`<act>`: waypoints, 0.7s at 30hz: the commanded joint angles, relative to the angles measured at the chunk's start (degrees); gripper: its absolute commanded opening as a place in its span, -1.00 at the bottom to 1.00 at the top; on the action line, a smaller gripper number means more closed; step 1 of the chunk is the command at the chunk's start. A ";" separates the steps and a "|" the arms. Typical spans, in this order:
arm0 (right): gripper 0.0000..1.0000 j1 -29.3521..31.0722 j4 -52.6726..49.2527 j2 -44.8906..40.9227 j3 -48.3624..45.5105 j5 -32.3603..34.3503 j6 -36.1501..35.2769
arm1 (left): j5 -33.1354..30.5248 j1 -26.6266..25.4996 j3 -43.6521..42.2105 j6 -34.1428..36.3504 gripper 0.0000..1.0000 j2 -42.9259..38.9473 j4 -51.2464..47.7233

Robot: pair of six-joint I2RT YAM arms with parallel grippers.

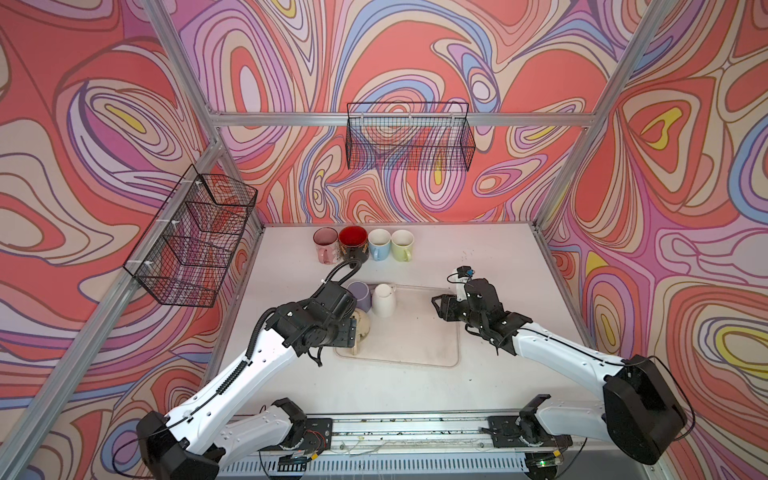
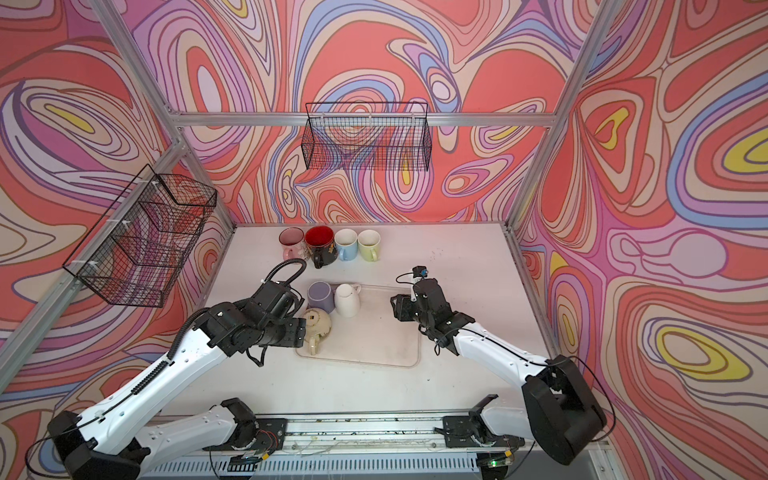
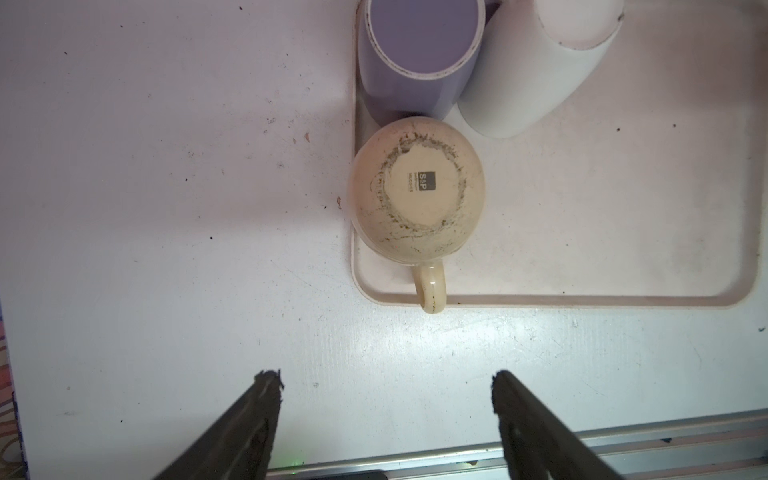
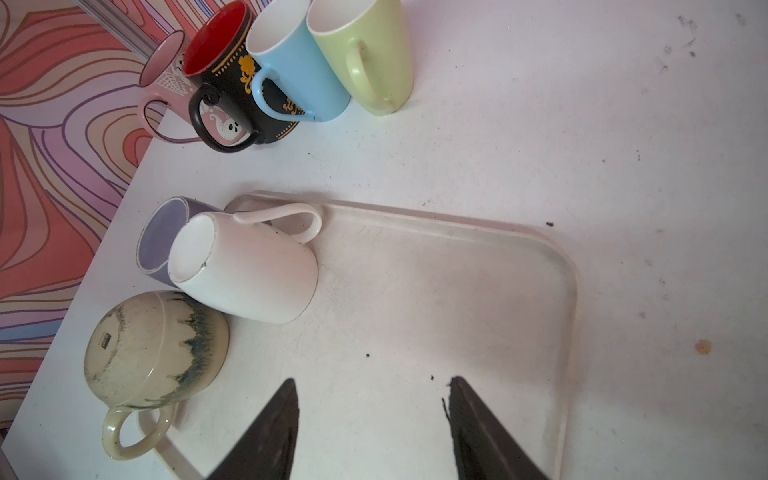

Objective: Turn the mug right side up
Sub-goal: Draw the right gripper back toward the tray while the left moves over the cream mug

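Observation:
Three mugs stand upside down on a pale tray (image 1: 415,345). A cream mug (image 3: 415,195) with a stained base sits at the tray's near left corner, its handle over the tray's edge. A lilac mug (image 3: 415,62) and a white mug (image 3: 532,75) stand just behind it. My left gripper (image 3: 386,384) hangs open above the table, short of the cream mug's handle, with nothing between its fingers. My right gripper (image 4: 374,382) is open and empty over the tray's right part (image 4: 457,291), apart from the white mug (image 4: 249,274).
A pink mug (image 1: 325,245), a black mug with a red inside (image 1: 353,243), a blue mug (image 1: 379,244) and a green mug (image 1: 402,245) stand upright in a row at the table's back. Wire baskets hang on the back wall (image 1: 409,141) and left wall (image 1: 195,241).

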 commanded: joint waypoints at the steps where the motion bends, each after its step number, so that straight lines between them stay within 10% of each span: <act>1: 0.19 0.11 2.49 0.48 -0.19 -1.21 0.55 | -2.89 -2.55 -0.75 -4.13 0.66 2.02 -1.21; 21: 0.20 0.12 3.08 1.54 -0.58 -1.00 0.99 | -4.55 -6.84 -6.29 -13.50 0.45 11.60 8.50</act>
